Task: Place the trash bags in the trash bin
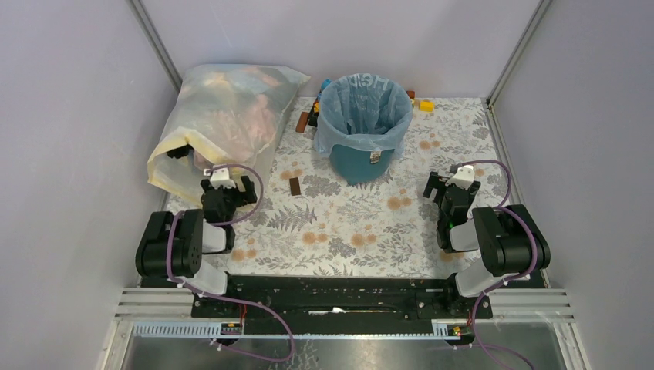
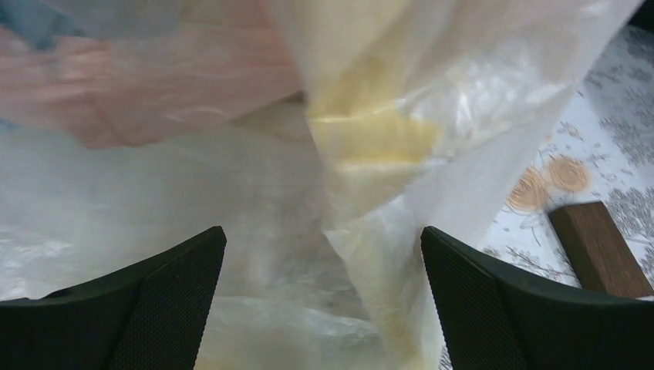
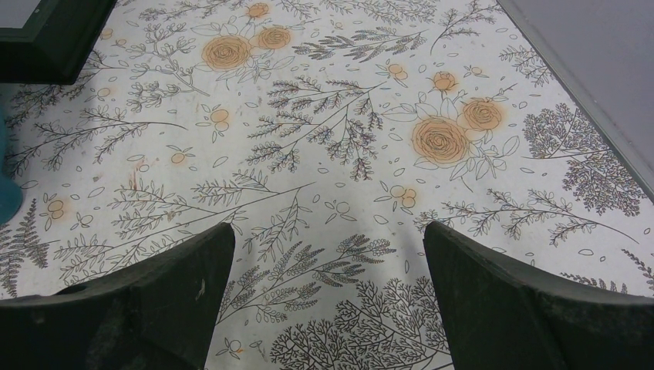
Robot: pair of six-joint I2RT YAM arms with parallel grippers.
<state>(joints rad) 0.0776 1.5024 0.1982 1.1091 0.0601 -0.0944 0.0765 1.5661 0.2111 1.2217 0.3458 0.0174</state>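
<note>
Two pairs of fingers are spread fully wide, and neither pair holds anything. Your left fingers point into the mouth of the large yellowish sack. Its crinkled plastic fills the view ahead of them, and I cannot tell if it touches them. This sack lies along the left wall and takes most of that side. Just beside its edge, a small brown block lies flat on the tabletop.

Your right fingers hang low over the flowered tabletop, near its right edge where the wall begins.

The trash bin stands upright at the back centre, well apart from both arms. The pale blue trash bag is inside it, and its top is folded outward over the rim all around. Some small toy blocks lie behind the bin, near the back edge. You have the most room to move in the middle strip, between the arms and the bin.
</note>
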